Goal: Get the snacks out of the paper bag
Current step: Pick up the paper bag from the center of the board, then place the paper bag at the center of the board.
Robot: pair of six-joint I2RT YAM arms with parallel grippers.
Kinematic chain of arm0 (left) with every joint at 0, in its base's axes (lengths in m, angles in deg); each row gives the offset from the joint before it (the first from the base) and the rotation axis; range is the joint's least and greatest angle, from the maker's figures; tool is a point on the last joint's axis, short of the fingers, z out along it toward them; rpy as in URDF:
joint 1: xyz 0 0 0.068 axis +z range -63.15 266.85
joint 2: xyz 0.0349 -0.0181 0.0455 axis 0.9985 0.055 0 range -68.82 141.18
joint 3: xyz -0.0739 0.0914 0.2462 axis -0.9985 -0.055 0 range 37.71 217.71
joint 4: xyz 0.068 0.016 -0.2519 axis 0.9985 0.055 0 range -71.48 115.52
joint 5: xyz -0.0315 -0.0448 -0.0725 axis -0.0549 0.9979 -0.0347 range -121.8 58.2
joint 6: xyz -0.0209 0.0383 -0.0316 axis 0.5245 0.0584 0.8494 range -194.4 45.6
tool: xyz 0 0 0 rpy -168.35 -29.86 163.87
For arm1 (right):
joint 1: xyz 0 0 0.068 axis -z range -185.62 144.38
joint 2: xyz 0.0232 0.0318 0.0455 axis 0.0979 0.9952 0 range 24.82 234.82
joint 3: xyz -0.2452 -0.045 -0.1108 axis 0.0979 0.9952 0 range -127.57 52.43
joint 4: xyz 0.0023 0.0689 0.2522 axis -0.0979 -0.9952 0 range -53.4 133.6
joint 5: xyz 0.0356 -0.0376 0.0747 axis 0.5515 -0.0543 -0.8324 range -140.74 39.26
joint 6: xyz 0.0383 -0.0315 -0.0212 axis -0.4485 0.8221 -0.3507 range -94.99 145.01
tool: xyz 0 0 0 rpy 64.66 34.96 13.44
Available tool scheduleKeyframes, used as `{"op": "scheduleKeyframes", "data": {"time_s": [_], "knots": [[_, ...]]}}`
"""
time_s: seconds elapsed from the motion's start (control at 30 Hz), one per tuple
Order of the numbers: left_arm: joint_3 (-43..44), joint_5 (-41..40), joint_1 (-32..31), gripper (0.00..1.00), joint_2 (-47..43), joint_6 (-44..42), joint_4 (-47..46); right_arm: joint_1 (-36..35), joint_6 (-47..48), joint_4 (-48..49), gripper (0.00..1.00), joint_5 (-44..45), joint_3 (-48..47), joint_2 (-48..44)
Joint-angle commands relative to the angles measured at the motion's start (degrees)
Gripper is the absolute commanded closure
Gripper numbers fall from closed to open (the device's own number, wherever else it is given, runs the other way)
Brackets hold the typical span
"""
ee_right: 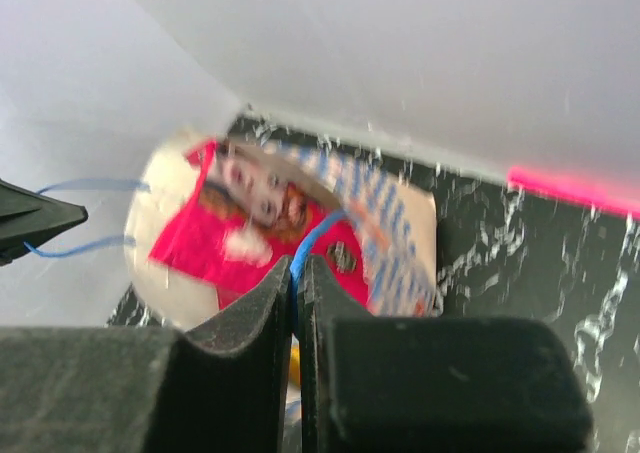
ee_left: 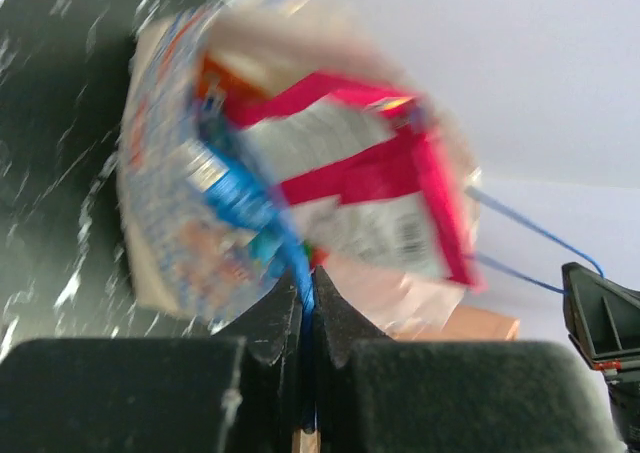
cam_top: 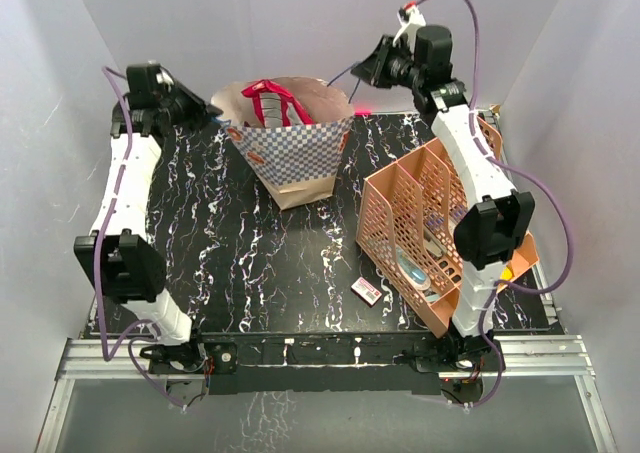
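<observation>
The blue-and-white checkered paper bag point(cam_top: 290, 148) stands at the back middle of the table, its mouth spread between my two grippers. A pink-red snack bag point(cam_top: 272, 101) sticks out of the mouth; other snacks are hidden. My left gripper point(cam_top: 212, 113) is shut on a blue cord handle point(ee_left: 306, 273) at the bag's left rim, with the bag point(ee_left: 175, 213) and the pink-red packet point(ee_left: 370, 168) blurred just beyond it. My right gripper point(cam_top: 358, 70) is shut on the other blue cord handle point(ee_right: 318, 235), above the pink-red packet point(ee_right: 215, 238) and the checkered wall point(ee_right: 395, 223).
A peach perforated file rack point(cam_top: 425, 218) stands at the right, close under my right arm. A small white-pink box point(cam_top: 366, 290) lies in front of the rack. A pink strip point(ee_right: 570, 188) lies at the table's back edge. White walls close in behind and beside.
</observation>
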Motion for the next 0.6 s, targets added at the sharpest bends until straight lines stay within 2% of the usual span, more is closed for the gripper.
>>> {"op": "scheduleKeyframes", "data": {"time_s": [0.0,0.07,0.17,0.23,0.37,0.47,0.5,0.57], "knots": [[15.65,8.44,0.30,1.00,-1.65,-0.29,-6.53,0.49,0.72,1.69,0.92,1.78,-25.54,1.80],[20.42,7.81,0.30,1.00,-1.78,0.62,-7.86,0.56,0.34,2.52,0.92,2.05,-29.41,2.49],[22.24,7.64,0.30,1.00,-2.75,0.87,-8.27,0.55,0.05,7.38,0.92,2.66,-21.51,-2.70],[18.37,7.98,0.22,1.00,-4.14,0.72,-8.51,0.56,0.79,9.67,0.92,3.77,-13.18,-7.32],[4.56,7.13,0.27,1.00,-8.11,1.24,-11.75,0.54,2.34,10.35,0.92,5.13,3.34,-13.39],[-2.04,8.60,0.27,1.00,-8.26,1.60,-13.79,0.54,2.72,9.95,0.92,5.56,12.01,-14.90],[-2.61,8.70,0.30,0.97,-7.95,0.84,-12.96,0.54,2.81,9.60,0.92,5.70,12.95,-15.15],[-1.32,7.64,0.28,0.85,-6.91,-1.67,-8.93,0.54,3.09,8.11,0.92,6.39,11.07,-15.37]]}}
